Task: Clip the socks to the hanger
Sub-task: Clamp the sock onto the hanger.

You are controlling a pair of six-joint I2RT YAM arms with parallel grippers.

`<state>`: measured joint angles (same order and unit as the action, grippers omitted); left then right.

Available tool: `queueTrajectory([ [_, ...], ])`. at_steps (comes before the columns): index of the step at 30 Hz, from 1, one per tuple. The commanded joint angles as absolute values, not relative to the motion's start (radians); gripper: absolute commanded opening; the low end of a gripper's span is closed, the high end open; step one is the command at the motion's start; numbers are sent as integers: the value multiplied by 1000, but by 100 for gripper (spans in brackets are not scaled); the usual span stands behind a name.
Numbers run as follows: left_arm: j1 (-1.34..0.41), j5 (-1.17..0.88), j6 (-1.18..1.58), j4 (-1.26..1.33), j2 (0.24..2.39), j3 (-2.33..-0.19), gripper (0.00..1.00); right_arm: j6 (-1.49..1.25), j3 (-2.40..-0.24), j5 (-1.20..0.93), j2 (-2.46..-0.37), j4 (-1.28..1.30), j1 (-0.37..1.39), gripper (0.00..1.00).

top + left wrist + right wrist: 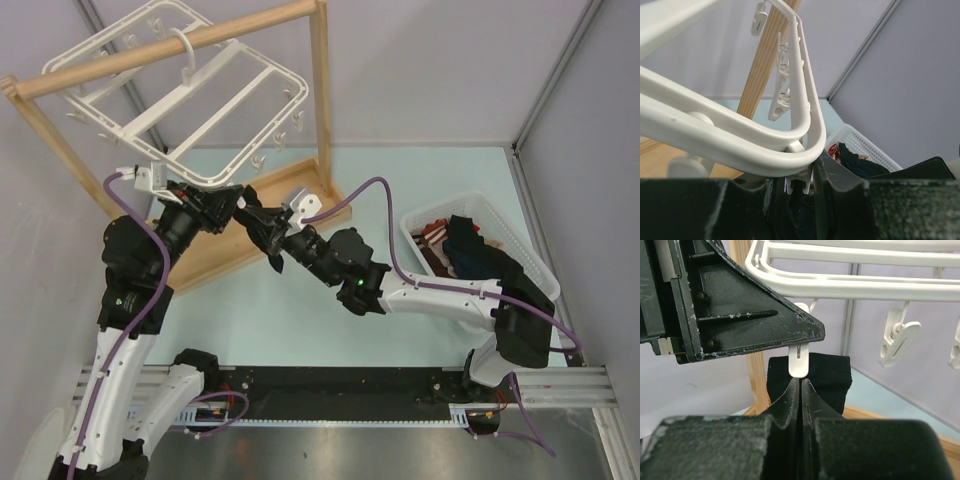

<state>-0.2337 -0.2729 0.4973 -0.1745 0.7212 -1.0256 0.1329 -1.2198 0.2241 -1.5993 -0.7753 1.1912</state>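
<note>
Black fabric is pinched between the pressed-together fingers of the right gripper [800, 385]: a black sock [827, 375] is held upright, with its top edge raised to a small white clip [799, 362] that hangs from the near rim of the hanger [185, 88]. The lower end of the clip is seen in front of the sock's top edge, but whether the fabric is caught in the clip cannot be told. The upper part of the clip is pinched by the left gripper [798, 176], whose fingers [826, 175] are closed in on it from both sides, directly under a rounded corner of the hanger. In the top view the two grippers are brought tip to tip at that corner, the left one from the left and the right one from the right, above the sloping base board of the wooden stand [320, 90]. The hanger is hung by its hook on the stand's top rod at the far left and is tilted. A second clip [897, 337] is seen dangling from the rim to the right of the held one, well apart from the sock. On the right side of the pale green desk [430, 180] a white basket [440, 207] is placed, and dark and reddish-brown garments [470, 250] are heaped in it.
</note>
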Motion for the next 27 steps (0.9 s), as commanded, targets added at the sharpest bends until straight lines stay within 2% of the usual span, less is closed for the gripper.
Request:
queueTrajectory([
  [1, -252, -321, 508, -206, 718, -1012, 14, 140, -1272, 227, -1609, -821, 1204, 0],
  [3, -252, -318, 508, -209, 715, -1014, 21, 138, -1273, 229, -1611, -824, 1206, 0],
  [4, -252, -316, 508, -210, 715, -1014, 31, 138, -1273, 230, -1609, -827, 1204, 0],
  [6, -252, -313, 505, -215, 713, -1014, 40, 140, -1275, 232, -1608, -831, 1204, 0],
  [7, -252, -310, 505, -215, 715, -1014, 48, 140, -1275, 232, -1609, -836, 1206, 0],
  [10, -252, -307, 503, -218, 713, -1015, 59, 141, -1278, 233, -1609, -839, 1206, 3],
  [13, -252, -299, 499, -225, 712, -1022, 66, 146, -1279, 232, -1612, -842, 1204, 11],
  [17, -253, -279, 483, -250, 706, -1045, 75, 152, -1281, 232, -1609, -841, 1203, 39],
  [20, -252, -244, 459, -297, 700, -1083, 80, 153, -1281, 241, -1597, -812, 1201, 51],
  [27, -252, -173, 393, -449, 661, -1184, 91, 132, -1275, 253, -1545, -674, 1187, 57],
])
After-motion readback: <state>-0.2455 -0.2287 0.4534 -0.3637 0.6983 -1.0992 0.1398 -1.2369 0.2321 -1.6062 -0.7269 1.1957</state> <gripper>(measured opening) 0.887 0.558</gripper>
